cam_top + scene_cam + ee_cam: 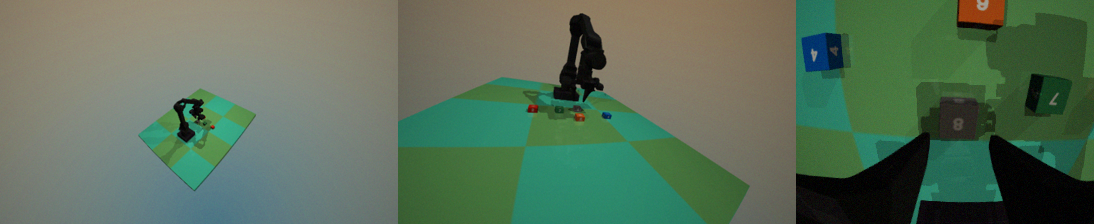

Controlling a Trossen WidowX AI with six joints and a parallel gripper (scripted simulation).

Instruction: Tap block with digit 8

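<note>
The grey block [577, 108] [958, 119] shows the digit 8 and sits on the table in the arm's shadow. My gripper [583, 101] [959, 140] is partly open and empty, pointing down above the grey block. In the wrist view its two fingertips stand apart, left and right of the block's near edge, with a gap on each side. In the exterior view the visible fingertip is above the block and slightly right of it.
A green block [559, 109] [1052, 95] shows 7. An orange block [579, 117] [981, 12] has its digit cut off in the wrist view. A blue block [606, 115] [821, 53] shows 4. A red block [212, 127] [533, 108] shows 2.
</note>
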